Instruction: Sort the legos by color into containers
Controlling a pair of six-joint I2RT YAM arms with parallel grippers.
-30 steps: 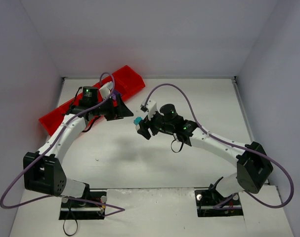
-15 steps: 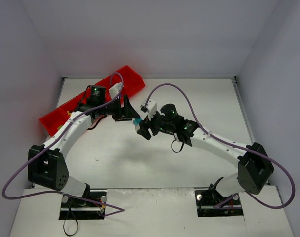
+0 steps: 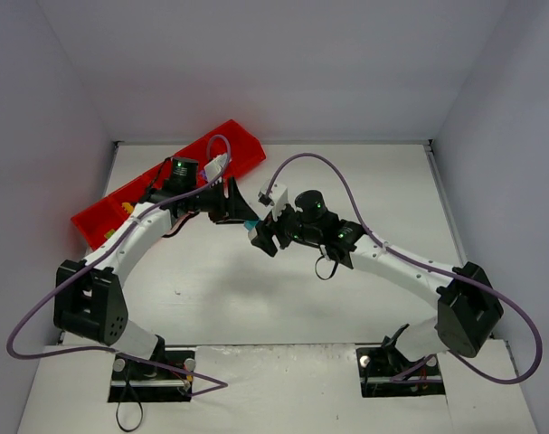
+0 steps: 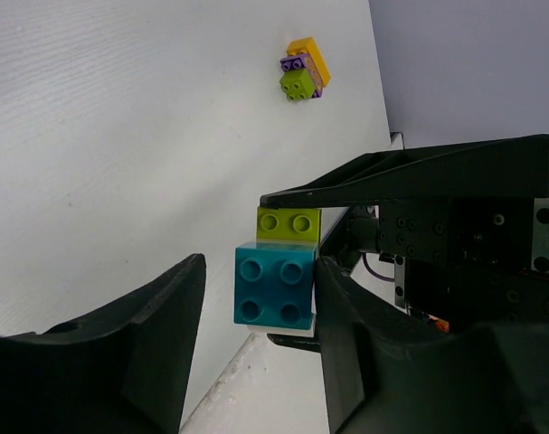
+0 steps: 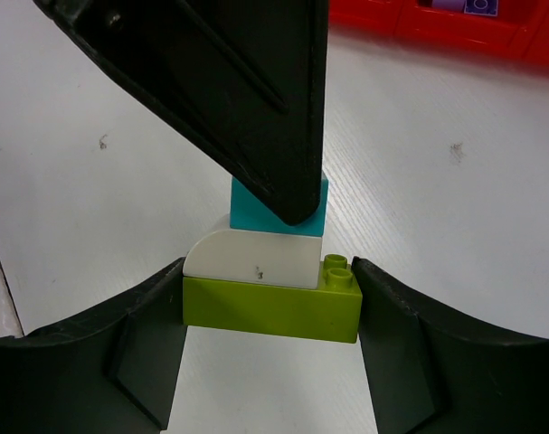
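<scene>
1. The right gripper [image 5: 269, 291] was clamped on the lime green brick [image 5: 256, 312] (white piece [image 5: 256, 260] and teal brick [image 4: 274, 285] stacked on it).
2. The left gripper [image 4: 259, 271] stood apart, its fingers either side of the teal brick, near the red tray [image 3: 238, 145].

Tabletop [image 3: 392, 190]: white, matte. Close views show fine straight grain lines running across it. Two small dark specks [image 5: 455, 152] in the right wrist view.

Enclosure: three plain panels, pale grey with a lilac cast. Back wall [image 3: 274, 72] is brightest at centre. Left wall [image 3: 30, 136] and right wall [image 3: 509, 136] angle outward toward the camera. A thin dark seam [image 3: 346, 142] runs where the back wall meets the tabletop.

Near edge: a separate white strip [image 3: 274, 380], set off by a scuffed dark line [image 3: 274, 344].

Light: even and diffuse, from above. A soft grey shadow [image 3: 229, 271] lies left of centre, with blurred edges.
</scene>
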